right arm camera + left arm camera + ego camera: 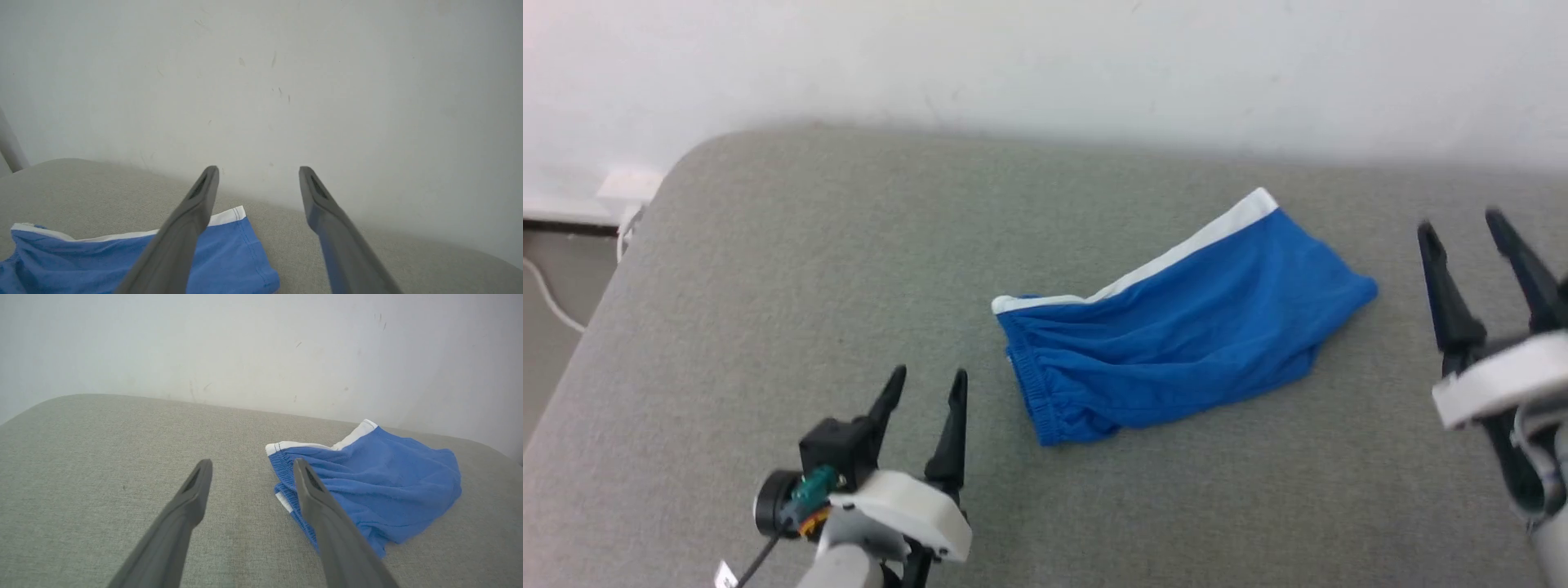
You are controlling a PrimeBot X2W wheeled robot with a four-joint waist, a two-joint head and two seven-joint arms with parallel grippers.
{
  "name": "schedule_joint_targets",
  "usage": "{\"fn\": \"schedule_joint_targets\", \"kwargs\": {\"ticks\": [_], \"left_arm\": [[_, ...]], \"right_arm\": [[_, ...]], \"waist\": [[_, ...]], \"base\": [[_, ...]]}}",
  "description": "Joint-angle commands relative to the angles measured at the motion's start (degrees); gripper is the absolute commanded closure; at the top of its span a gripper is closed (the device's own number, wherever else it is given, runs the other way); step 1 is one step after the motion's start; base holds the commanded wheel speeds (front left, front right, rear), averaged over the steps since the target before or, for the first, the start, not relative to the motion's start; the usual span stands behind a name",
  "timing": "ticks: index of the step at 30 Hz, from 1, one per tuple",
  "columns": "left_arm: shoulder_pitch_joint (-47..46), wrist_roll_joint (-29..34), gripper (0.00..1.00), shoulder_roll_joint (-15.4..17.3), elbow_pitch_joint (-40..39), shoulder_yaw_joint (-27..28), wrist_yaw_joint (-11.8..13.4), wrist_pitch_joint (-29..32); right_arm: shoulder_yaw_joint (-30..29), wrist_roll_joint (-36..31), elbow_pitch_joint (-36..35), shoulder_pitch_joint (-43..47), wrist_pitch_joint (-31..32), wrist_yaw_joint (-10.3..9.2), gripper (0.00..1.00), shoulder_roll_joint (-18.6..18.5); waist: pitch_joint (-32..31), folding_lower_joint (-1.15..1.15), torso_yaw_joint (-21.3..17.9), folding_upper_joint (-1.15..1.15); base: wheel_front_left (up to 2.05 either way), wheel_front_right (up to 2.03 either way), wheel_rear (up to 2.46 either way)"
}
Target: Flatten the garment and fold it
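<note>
Worktop (768,269), grey and cloth-covered, carries the garment (1176,327) right of centre, crumpled and doubled over, gathered waistband facing left. Left gripper (929,376) and right gripper (1460,223) flank it, both clear of the cloth, jaws apart and empty. Flattening looks not yet begun; the next move likely calls for pinching opposite edges and spreading them.

The garment (1184,327) is soft, wrinkly cloth. The table (768,286) cover is rough grey cloth. The wall (1045,65) is smooth and matt. The left gripper (929,374) and right gripper (1460,222) look like dull plastic.
</note>
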Motion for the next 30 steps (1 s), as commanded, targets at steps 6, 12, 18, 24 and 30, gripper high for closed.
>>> {"fn": "schedule_joint_targets", "kwargs": {"ticks": [6,12,18,24,30], "left_arm": [[2.2,-0.4,0.0,-0.6,0.8,-2.1,0.0,3.0],[1.7,-2.4,0.0,-1.9,0.9,-4.3,-1.3,8.9],[-1.1,-4.1,0.0,-3.0,2.3,-3.4,0.1,12.6],[-3.4,-3.9,0.0,-2.5,7.3,-2.6,3.5,16.9],[-3.5,-4.0,0.0,-2.2,11.1,-4.8,3.9,23.2]], "right_arm": [[-8.5,-4.5,-6.9,10.5,-0.7,-0.05,0.0,8.4],[-13.8,-7.3,-13.2,16.5,0.9,-0.05,0.0,16.0],[-14.5,-9.3,-16.0,18.6,2.6,-0.05,0.0,17.2],[-14.5,-9.1,-17.3,18.4,3.1,-0.05,0.0,17.6],[-14.5,-9.1,-17.2,18.0,2.9,-0.05,0.0,17.9]], "waist": [[-1.2,0.01,-2.7,0.0],[0.5,0.01,-5.3,0.0],[3.1,0.01,-8.0,0.0],[5.5,0.01,-10.2,0.0],[6.7,0.01,-10.6,0.0]], "base": [[0.0,0.0,0.0],[0.0,0.0,0.0],[0.0,0.0,0.0],[0.0,0.0,0.0],[0.0,0.0,0.0]]}}
